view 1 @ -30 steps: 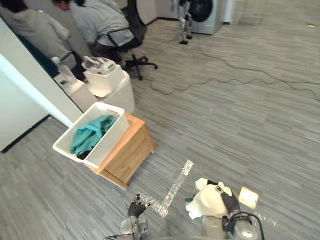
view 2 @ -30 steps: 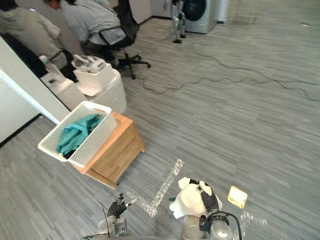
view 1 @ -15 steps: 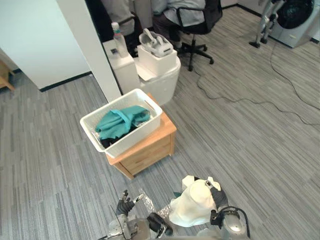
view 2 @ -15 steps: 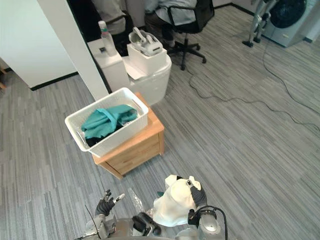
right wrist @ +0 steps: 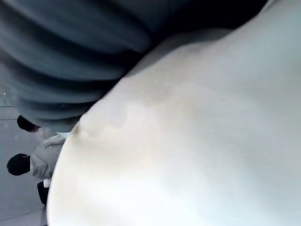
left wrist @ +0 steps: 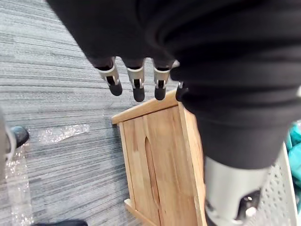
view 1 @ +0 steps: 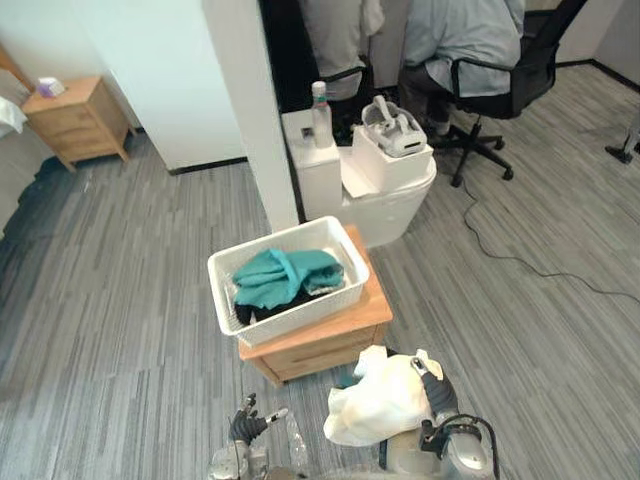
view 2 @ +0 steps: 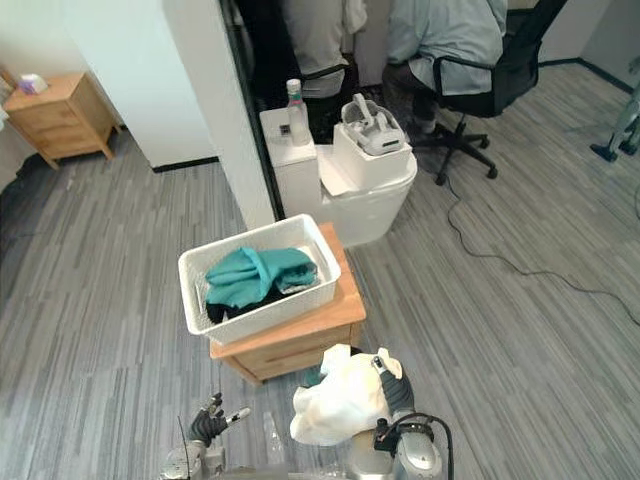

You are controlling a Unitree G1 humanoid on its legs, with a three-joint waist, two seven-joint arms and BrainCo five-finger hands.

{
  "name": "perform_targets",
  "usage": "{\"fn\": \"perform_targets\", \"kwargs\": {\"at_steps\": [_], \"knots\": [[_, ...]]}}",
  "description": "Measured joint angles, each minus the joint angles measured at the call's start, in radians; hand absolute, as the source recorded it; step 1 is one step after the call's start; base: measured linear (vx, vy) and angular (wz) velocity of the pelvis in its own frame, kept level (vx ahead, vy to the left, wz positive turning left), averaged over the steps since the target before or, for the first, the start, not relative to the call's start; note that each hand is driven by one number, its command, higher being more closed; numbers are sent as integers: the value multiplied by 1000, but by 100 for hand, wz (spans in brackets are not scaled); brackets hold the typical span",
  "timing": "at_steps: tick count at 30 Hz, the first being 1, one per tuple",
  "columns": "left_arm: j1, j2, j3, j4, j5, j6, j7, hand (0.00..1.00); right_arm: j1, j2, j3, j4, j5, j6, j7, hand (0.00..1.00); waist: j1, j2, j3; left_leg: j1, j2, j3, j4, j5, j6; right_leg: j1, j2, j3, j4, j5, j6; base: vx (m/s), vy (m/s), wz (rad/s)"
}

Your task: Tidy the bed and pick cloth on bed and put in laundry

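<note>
My right hand point(view 1: 443, 396) is low in the view, its fingers curled into a bunched cream cloth point(view 1: 378, 402) that covers most of it; the same cream cloth point(right wrist: 197, 141) fills most of the right wrist view. Just beyond it a white laundry basket point(view 1: 300, 312) sits on a small wooden nightstand point(view 1: 335, 342) and holds a teal cloth point(view 1: 287, 276) over something dark. My left hand point(view 1: 246, 427) hangs at the lower left, open and holding nothing. Its fingers point(left wrist: 136, 85) point down past the nightstand's side point(left wrist: 160, 160).
A white pillar point(view 1: 250, 110) rises behind the basket. Beside it, a white round stand point(view 1: 395, 200) carries a bottle point(view 1: 320, 100) and a white box point(view 1: 390, 155). People sit on office chairs point(view 1: 490, 85) behind. Another nightstand point(view 1: 75, 120) is far left. A cable point(view 1: 530, 265) crosses the floor at right.
The whole view has swung round, so the basket and nightstand now lie straight ahead and closer. The cream cloth stays in my right hand; the left hand hangs as before.
</note>
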Motion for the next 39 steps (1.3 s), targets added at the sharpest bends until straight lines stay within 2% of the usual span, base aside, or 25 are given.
{"fn": "perform_targets", "kwargs": {"at_steps": [1, 2, 3, 4, 6, 7, 8, 10, 11, 12, 13, 14, 17, 19, 24, 27, 29, 30, 31, 33, 34, 35, 37, 38, 39], "knots": [[-1, -2, 2, 0, -2, 0, -2, 0, 5, -7, -9, -2, 0, 0, -1, 100, 4, -8, 8, -45, 72, 11, 202, 27, 33, 54, 3, -15, -14, -14, -8, 243, -198, 19], [5, -2, 3, -2, -3, -1, -4, 0, 20, -14, -11, -8, 0, 0, -1, 100, 3, -15, 13, -59, 107, 9, 281, 50, 55, 84, 8, -18, -22, -22, -8, 231, -159, -1], [7, -3, 7, -4, -5, -2, -9, 0, 33, -33, -16, -35, -1, 0, -4, 100, 5, -9, 16, -68, 157, 6, 393, 100, 67, 139, 21, -15, -43, -32, -21, 201, -55, -32], [29, -4, 15, -6, -6, -3, -9, 0, 35, -46, -16, -54, -4, -4, -7, 100, 5, -9, 16, -57, 160, -10, 423, 111, 68, 165, 21, 13, -49, -40, -25, 235, 11, -57], [37, -4, 36, -14, -8, -3, -10, 0, 3, -46, -19, -61, -7, -4, -15, 100, 5, -12, 17, -81, 137, -31, 395, 43, 51, 157, 17, 76, -62, -38, -28, 207, 72, -76], [40, -2, 45, -19, -11, -4, -14, 0, -7, -43, -19, -61, -9, -4, -16, 100, 6, -19, 18, -90, 111, -53, 322, 14, 30, 149, 13, 115, -72, -32, -33, 146, 103, -83], [41, 3, 47, -23, -14, -6, -18, 0, -17, -43, -17, -61, -17, -4, -15, 100, 7, -26, 21, -85, 71, -94, 166, 10, 26, 143, -2, 155, -75, -17, -31, 86, 152, -78], [46, 0, 45, -22, -14, -6, -19, 0, -21, -52, -16, -60, -18, -4, -12, 100, 7, -19, 17, -72, 36, -152, -62, 30, 9, 131, -10, 201, -92, -13, 6, 30, 251, -78], [46, -9, 40, -19, -14, -5, -19, 0, -22, -69, -16, -62, -18, -5, -5, 100, 4, 1, 9, -80, 37, -161, -145, 71, 9, 133, -9, 221, -120, 2, 37, 2, 318, -64], [47, -26, 34, -18, -14, -5, -20, 0, -12, -91, -17, -69, -18, -5, -2, 100, 2, 34, -2, -98, 46, -163, -165, 123, 24, 142, 1, 226, -147, 19, 64, 38, 348, -63], [42, -30, 30, -19, -14, -5, -20, 0, -7, -103, -17, -62, -20, 2, 1, 100, 5, 30, -2, -89, 38, -151, -148, 141, -5, 170, -15, 240, -183, 37, 87, 67, 398, -25], [40, -14, 19, -21, -14, -5, -23, 0, 18, -85, -8, -78, -21, 5, 5, 100, -4, 2, -18, -83, -7, -144, -162, 127, 15, 189, -55, 234, -207, 39, 94, 71, 307, -13], [46, 25, -5, -16, -7, -3, -45, 0, 37, -50, 32, -205, -31, 5, 29, 100, 3, -50, -45, -57, -93, -128, -230, 123, 23, 183, -129, 234, -207, 32, 113, 65, 212, 7], [46, 26, -7, -16, -1, -2, -47, 0, 19, -49, 70, -293, -37, -5, 38, 100, 7, -55, -54, -49, -112, -127, -253, 124, 23, 181, -142, 230, -202, 29, 126, 69, 99, 9], [42, 34, -43, -11, 9, -1, -62, 0, -204, -93, 149, -415, -74, -15, 47, 100, 18, -43, -62, -18, -109, -129, -319, 159, 10, 180, -124, 207, -194, 28, 133, 102, -5, 4], [35, 32, -51, -11, 7, -2, -63, 0, -372, -131, 192, -424, -78, -18, 37, 100, 41, -46, -67, -2, -107, -124, -361, 176, -1, 172, -109, 204, -188, 27, 132, 39, -35, -5], [34, 32, -49, -11, 5, -2, -63, 0, -489, -146, 253, -419, -85, -18, 30, 100, 65, -47, -72, -2, -101, -106, -381, 185, -2, 104, -88, 234, -97, 15, 114, -2, -39, -24], [34, 32, -48, -10, 5, -1, -63, 0, -512, -148, 266, -414, -93, -18, 30, 100, 63, -45, -72, -1, -95, -107, -383, 187, -2, 80, -82, 238, -52, 12, 112, -16, -31, -5], [34, 34, -47, -2, 5, -2, -63, 0, -541, -148, 280, -408, -109, -18, 31, 100, 64, -46, -71, 2, -87, -115, -382, 191, 1, 24, -67, 256, 68, 4, 110, -15, -24, 24], [34, 53, -46, 1, 5, -2, -62, 0, -549, -148, 287, -401, -115, -18, 28, 100, 59, -70, -68, 9, -86, -169, -366, 192, 3, -10, -59, 307, 227, -5, 98, -13, -25, 66], [33, 56, -41, 11, 5, -2, -61, 0, -548, -154, 288, -399, -116, -19, 27, 100, 58, -68, -64, 4, -72, -214, -354, 188, 9, -31, -45, 348, 289, -51, 98, 2, -70, 115], [23, 77, -32, 37, 5, 1, -60, 0, -549, -146, 295, -400, -124, -21, 25, 100, 60, -96, -74, -28, -70, -269, -335, 187, 9, -22, -11, 406, 269, -146, 85, -18, -106, 128], [19, 118, -25, 62, -9, 5, -61, 0, -557, -137, 305, -405, -136, -24, 25, 100, 65, -157, -87, -72, -108, -328, -337, 193, 7, -3, -17, 421, 177, -136, 79, -4, -150, 119], [1, 121, 12, 67, -32, 12, -57, 0, -573, -134, 325, -399, -145, -22, 26, 100, 96, -178, -90, -68, -137, -352, -391, 217, -1, 29, -59, 391, 114, -209, 98, 42, -173, 79], [-2, 118, 23, 67, -33, 19, -56, 0, -592, -135, 344, -384, -145, -22, 27, 100, 108, -164, -89, -63, -127, -352, -409, 230, -7, 40, -48, 370, 84, -198, 97, 40, -160, 58]]}}
